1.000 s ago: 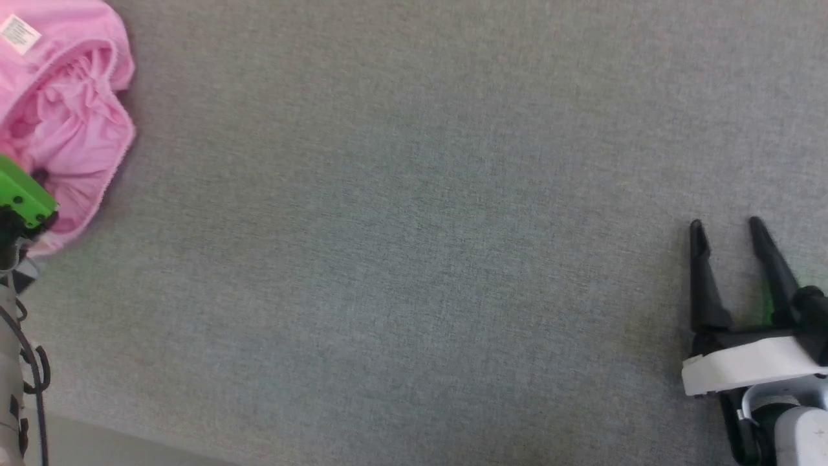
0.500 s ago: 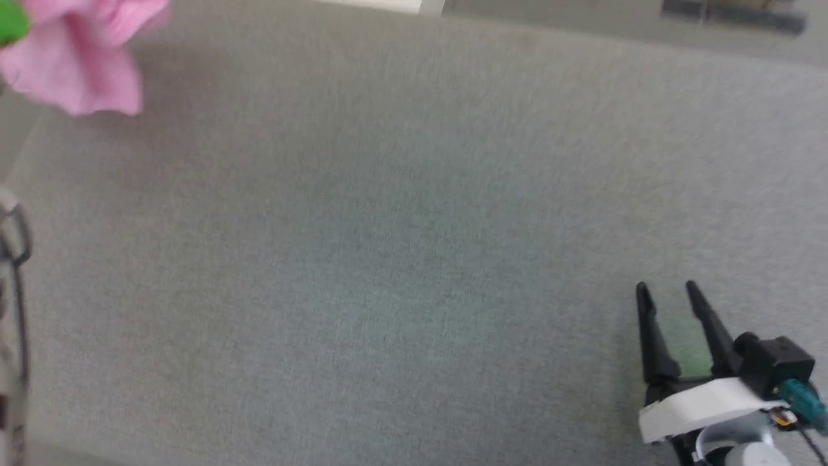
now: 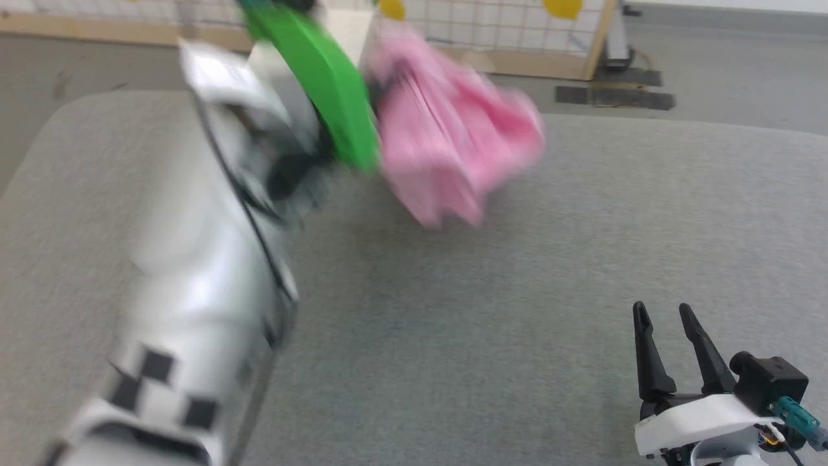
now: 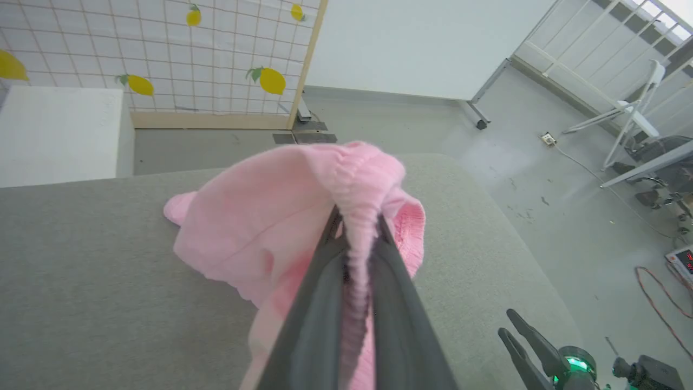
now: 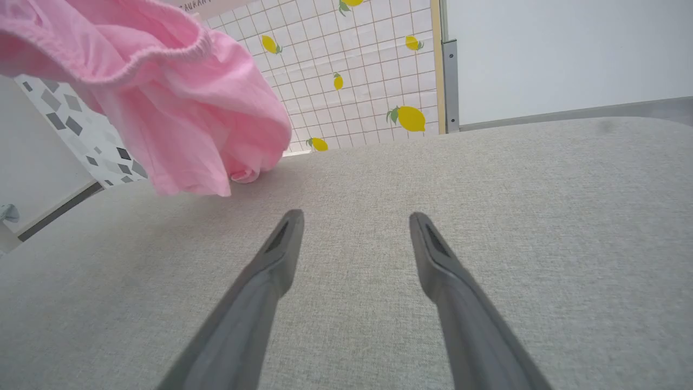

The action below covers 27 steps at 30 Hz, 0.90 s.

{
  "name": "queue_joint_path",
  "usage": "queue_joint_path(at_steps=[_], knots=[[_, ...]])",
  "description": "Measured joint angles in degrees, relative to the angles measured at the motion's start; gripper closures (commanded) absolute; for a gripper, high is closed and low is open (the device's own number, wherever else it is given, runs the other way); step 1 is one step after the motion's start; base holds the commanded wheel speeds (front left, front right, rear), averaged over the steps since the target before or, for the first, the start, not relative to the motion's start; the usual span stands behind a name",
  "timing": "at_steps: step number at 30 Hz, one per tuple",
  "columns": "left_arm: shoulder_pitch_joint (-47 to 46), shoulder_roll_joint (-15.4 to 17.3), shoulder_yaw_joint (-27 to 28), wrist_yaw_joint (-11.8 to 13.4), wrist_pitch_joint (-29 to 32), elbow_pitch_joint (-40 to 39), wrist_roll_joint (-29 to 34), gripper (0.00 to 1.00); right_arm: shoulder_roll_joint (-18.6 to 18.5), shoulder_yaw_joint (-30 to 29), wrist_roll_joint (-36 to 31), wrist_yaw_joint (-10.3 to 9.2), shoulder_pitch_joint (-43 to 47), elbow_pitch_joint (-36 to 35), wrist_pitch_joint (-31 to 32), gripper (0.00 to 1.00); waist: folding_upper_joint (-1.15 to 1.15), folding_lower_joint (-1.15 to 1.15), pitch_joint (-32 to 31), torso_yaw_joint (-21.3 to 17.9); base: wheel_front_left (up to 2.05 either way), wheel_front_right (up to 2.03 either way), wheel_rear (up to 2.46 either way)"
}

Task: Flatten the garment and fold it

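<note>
Head view: the left arm (image 3: 194, 272) stretches across the left half of the bench (image 3: 453, 362), raised and badly blurred, with its wrist over the far edge. The garment (image 3: 453, 149) hangs bunched off its end, above the far edge and a little right of the middle. The right claw (image 3: 662, 317) sits low by the near right corner, well apart from the garment. Its fingers point toward the far edge, parted and empty.

Left wrist view: the left claw (image 4: 357, 222) is clamped tight on the gathered waistband (image 4: 360, 179), and the rest of the garment spills below it in a heap. The grip is a single pinch on a thick ridge of thin fabric. It could slide out if the arm jerks, or the cloth could land crumpled and need spreading again.

Right wrist view: the right claw's fingers stand wide apart over bare bench, holding nothing. The garment hangs at the upper left. Its lowest fold is at or just above the top, and contact cannot be told. With only one hold, the folds may trap each other. A second grip on the waistband looks needed to flatten it.
</note>
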Motion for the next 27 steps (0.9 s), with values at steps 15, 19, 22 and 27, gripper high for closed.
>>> queue_joint_path(at_steps=[15,19,22,27], knots=[[31.3,-4.2,-16.4,4.2,8.5,0.9,-3.9,0.00,0.0,0.8,1.2,0.00,-0.3,1.5,-0.6,0.00,0.00,0.00,-0.6,-4.0,0.00,0.00,0.00],[30.9,-4.4,-12.7,5.3,5.4,-3.4,-6.3,0.00,0.0,0.7,1.6,0.00,-0.4,1.5,-0.6,0.00,0.00,0.00,-1.5,-3.6,0.00,0.00,0.00],[29.8,-4.5,-8.1,6.2,2.2,-7.2,-8.6,0.00,0.0,0.4,1.7,0.00,-0.4,1.7,-0.6,0.00,0.00,0.00,-2.4,-3.1,0.00,0.00,0.00],[27.1,-2.0,0.5,5.8,-10.9,-13.6,-6.6,0.00,0.0,0.7,2.9,0.00,-0.1,2.9,-0.6,0.00,0.00,0.00,-4.2,-2.6,0.00,0.00,0.00]])
